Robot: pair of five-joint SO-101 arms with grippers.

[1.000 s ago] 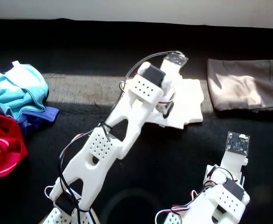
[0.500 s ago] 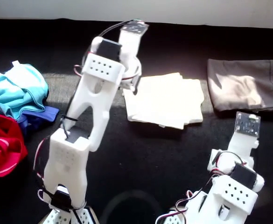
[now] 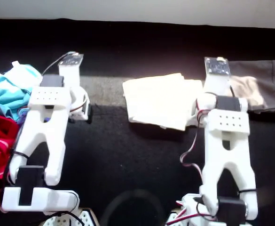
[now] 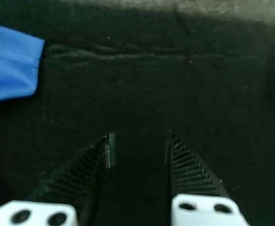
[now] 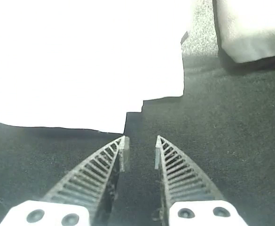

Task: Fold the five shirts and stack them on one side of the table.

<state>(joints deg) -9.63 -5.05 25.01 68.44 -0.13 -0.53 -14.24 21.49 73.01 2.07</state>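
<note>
Folded white shirt (image 5: pixel 81 61) just ahead of right hand (image 5: pixel 139 153), not touching

Robot lab bench, black-clothed table (image 3: pixel 142 157)

The left claw (image 4: pixel 138 148) sits in the foreground of the frame. Its black ribbed fingers (image 4: pixel 83 172) are spread, and dark cloth shows between the tips. Beyond it lies the black-covered desk (image 4: pixel 175 84), with a long wrinkle across mid-frame. A blue shirt (image 4: pixel 10 68) pokes in at one edge of the frame, well apart from the claw.
</note>
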